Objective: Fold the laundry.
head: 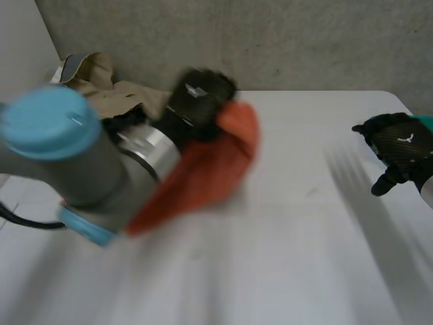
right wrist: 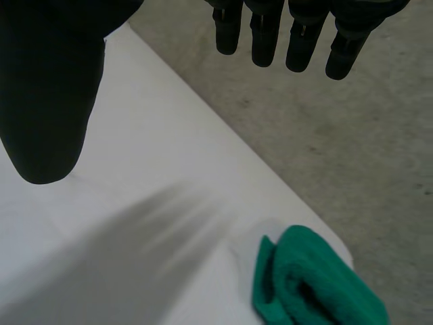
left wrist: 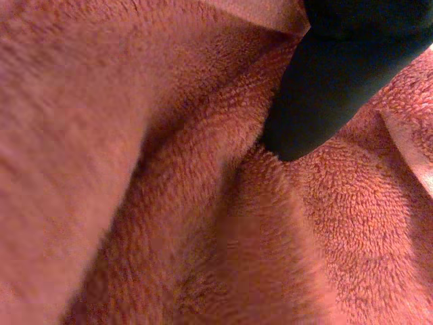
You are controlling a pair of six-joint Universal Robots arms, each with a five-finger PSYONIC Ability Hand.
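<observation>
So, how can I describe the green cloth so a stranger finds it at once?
Go to the edge of the white table on the robot's right, beside the right hand. The green cloth lies bunched near a corner. It alone is green: the towel in the left hand is orange, the clothes behind it beige.

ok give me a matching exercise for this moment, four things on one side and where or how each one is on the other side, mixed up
Things:
1. orange towel
2. green cloth
3. beige garment
4. right hand

Places or states:
a. open, holding nothing
b. gripped by the left hand
c. bunched at the right edge of the table
d. heaped at the far left corner

Pairs: 1-b, 2-c, 3-d, 4-a
</observation>
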